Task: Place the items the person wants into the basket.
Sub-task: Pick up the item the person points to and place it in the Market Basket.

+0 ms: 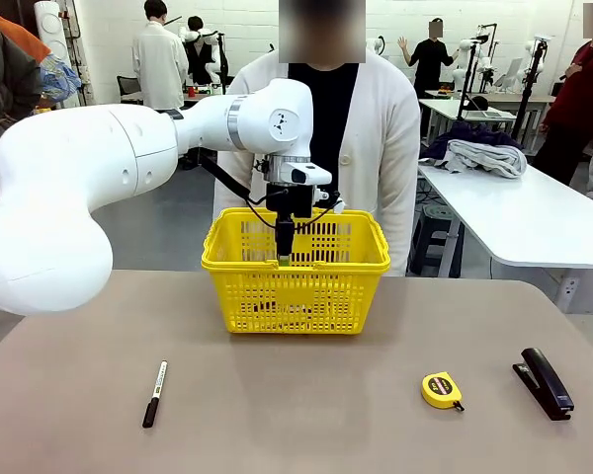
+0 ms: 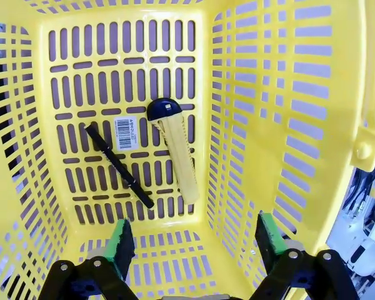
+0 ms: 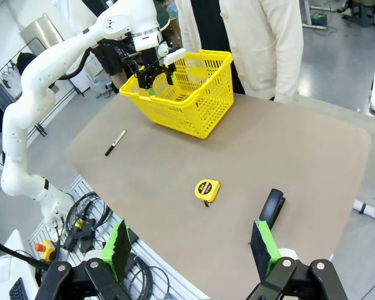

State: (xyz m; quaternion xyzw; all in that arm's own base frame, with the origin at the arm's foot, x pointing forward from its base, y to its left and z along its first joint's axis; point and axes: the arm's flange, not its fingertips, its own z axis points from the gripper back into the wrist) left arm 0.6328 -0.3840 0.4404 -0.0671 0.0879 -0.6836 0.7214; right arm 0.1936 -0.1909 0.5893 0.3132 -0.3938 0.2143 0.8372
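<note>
Barcode label (image 2: 126,132) on basket (image 2: 281,94) floor (digits unreadable), beside utility knife (image 2: 178,156)

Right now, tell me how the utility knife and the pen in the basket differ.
The utility knife is yellow with a black end; the pen looks all black. The knife is broad and flat, the pen slim. The knife lies nearly along the floor slots, the pen diagonally across them. Both lie flat on the basket floor.

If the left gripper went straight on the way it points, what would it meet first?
Probably the basket floor, just beside the utility knife lying there; the left gripper points down into it, depth unclear.
</note>
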